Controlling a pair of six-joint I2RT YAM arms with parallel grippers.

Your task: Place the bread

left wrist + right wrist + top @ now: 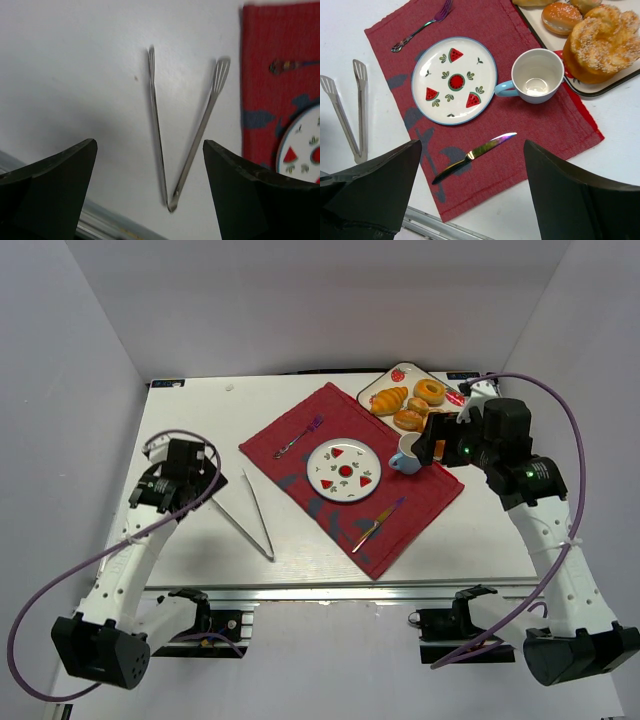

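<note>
The bread, a golden-orange croissant (389,399), lies on the white tray (404,374) at the back right, beside a ring donut (430,391) and a glazed pastry (410,419). A small watermelon-patterned plate (343,469) (454,80) sits bare on the red placemat (300,445). My right gripper (430,440) (471,145) hovers open just in front of the tray, above the cup (407,455), holding nothing. At the table's left, my left gripper (205,464) (150,145) is open above the metal tongs (172,145) (256,515), not touching them.
On the placemat lie a fork (298,437) (422,24) behind the plate and a knife (377,523) (472,153) in front of it. The blue-handled cup (536,76) stands between plate and tray. White walls close in on three sides of the table.
</note>
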